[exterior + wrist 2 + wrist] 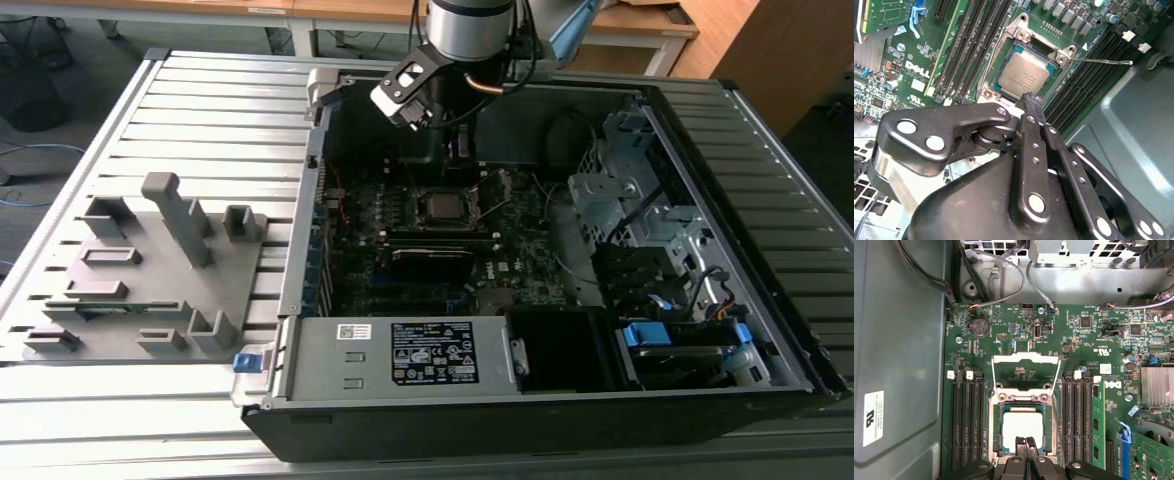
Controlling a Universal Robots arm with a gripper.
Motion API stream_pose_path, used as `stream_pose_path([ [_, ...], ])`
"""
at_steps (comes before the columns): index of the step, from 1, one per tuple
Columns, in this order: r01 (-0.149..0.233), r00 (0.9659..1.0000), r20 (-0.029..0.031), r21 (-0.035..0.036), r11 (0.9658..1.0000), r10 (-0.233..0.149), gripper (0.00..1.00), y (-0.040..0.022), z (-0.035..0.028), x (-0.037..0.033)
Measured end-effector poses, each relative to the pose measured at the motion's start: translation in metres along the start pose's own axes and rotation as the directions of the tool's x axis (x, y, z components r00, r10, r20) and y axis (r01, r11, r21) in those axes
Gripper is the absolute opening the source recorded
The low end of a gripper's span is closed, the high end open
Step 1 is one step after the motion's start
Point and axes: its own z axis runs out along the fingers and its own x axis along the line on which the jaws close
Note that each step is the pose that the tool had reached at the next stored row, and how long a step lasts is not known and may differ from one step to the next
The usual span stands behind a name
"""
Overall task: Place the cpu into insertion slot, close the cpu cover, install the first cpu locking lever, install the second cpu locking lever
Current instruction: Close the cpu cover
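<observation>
1. Exterior view: we are seeing the arm point(467, 25) reaching down into the open case point(300, 290) on the tabletop point(200, 110). The claw point(457, 160) is hanging just above the cpu point(438, 205) on the board. A grey fixture point(147, 270) is lying well apart at the exterior view's left and is blocking nothing. The case walls and the drive cage point(627, 200) are what is hemming the arm in.
2. Second wrist view: the claw point(1030, 100) is showing its fingers pressed together with nothing between them, the tips poised near one edge of the cpu point(1026, 75). The chip is sitting flat in the slot point(990, 92). A lever point(1101, 61) is sticking out free over the memory slots point(1089, 80). We are judging that a push landing on the chip could tilt it or harm the contacts beneath. A sideways slip could snag the lever.
3. First wrist view: the cover point(1026, 359) is swung open beyond the cpu point(1021, 425), leaving the slot point(994, 410) bare, with the claw point(1026, 442) at the chip's near edge. We are thinking a nudge at one corner could bring the cover down askew. Cables point(1004, 262) are hanging past it, and memory slots are flanking both sides.
</observation>
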Motion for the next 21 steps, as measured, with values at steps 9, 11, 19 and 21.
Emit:
stream_pose_path([
  [9, 0.0, 1.0, 0.0005, 0.0212, 0.9998, 0.0, 0.11, 0.0002, 0.0001, 0.0],
  [11, 0.0, 1.0, 0.0003, 0.0212, 0.9998, 0.0, 0.11, 0.0014, 0.0002, 0.0],
  [19, 0.0, 1.0, 0.0003, 0.0212, 0.9998, 0.0, 0.11, 0.0071, 0.0004, 0.0],
  [21, 0.0, 1.0, 0.0004, 0.0216, 0.9998, 0.0, 0.11, 0.0072, 0.0002, 0.0001],
])
